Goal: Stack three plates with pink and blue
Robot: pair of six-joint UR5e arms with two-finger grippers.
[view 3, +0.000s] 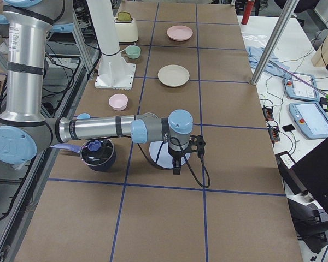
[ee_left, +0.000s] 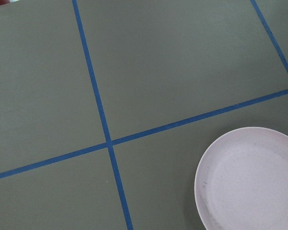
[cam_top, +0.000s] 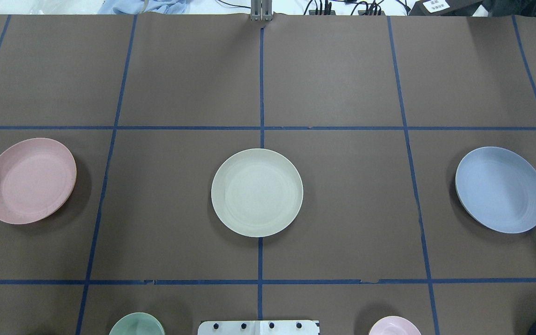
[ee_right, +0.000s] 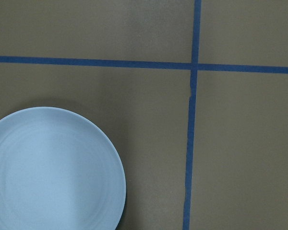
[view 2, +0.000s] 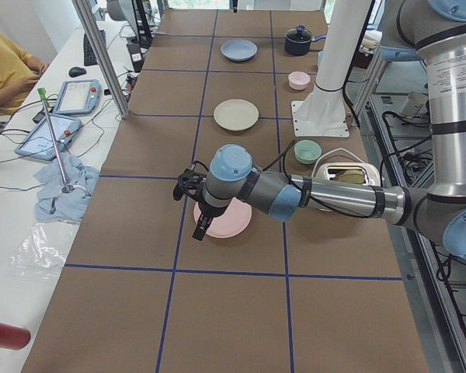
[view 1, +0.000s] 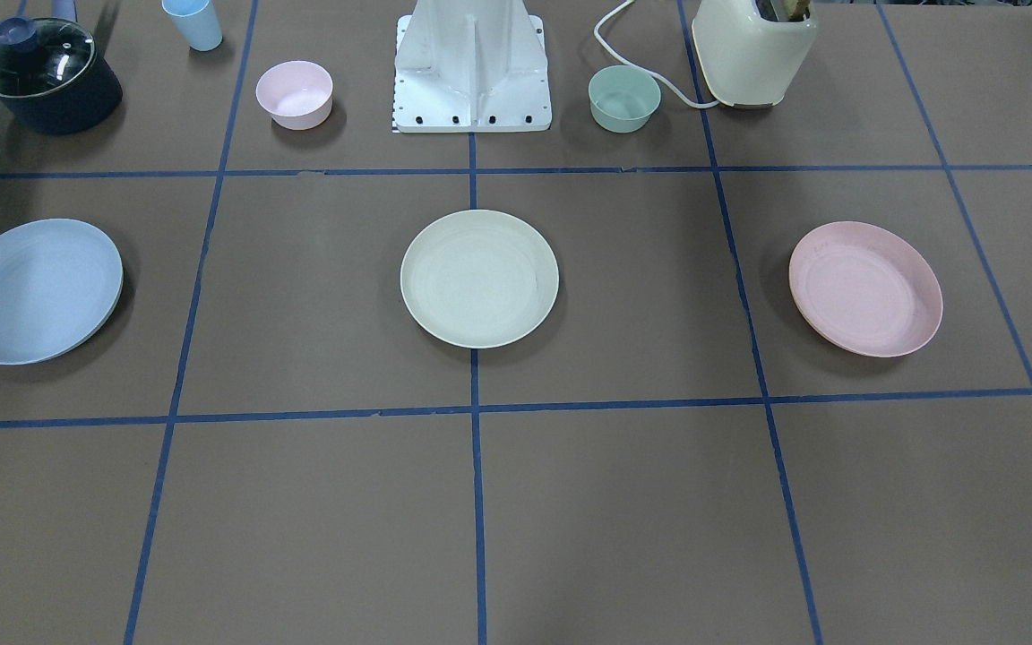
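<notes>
Three plates lie apart in a row on the brown table. The cream plate (view 1: pixel 478 278) (cam_top: pixel 257 192) is in the middle. The pale pink plate (view 1: pixel 865 288) (cam_top: pixel 30 180) (ee_left: pixel 249 179) is on my left side. The light blue plate (view 1: pixel 34 291) (cam_top: pixel 500 189) (ee_right: pixel 53 170) is on my right side. My left gripper (view 2: pixel 201 227) hangs above the pink plate's (view 2: pixel 231 223) edge. My right gripper (view 3: pixel 176 164) hangs above the blue plate (view 3: pixel 159 154). Both grippers show only in the side views, and they are wide open. Neither wrist view shows fingers.
Near the robot base (view 1: pixel 471 72) stand a small pink bowl (view 1: pixel 294 94), a green bowl (view 1: pixel 624 98), a blue cup (view 1: pixel 193 22), a dark lidded pot (view 1: pixel 46 76) and a cream toaster (view 1: pixel 753 54). Blue tape lines grid the table.
</notes>
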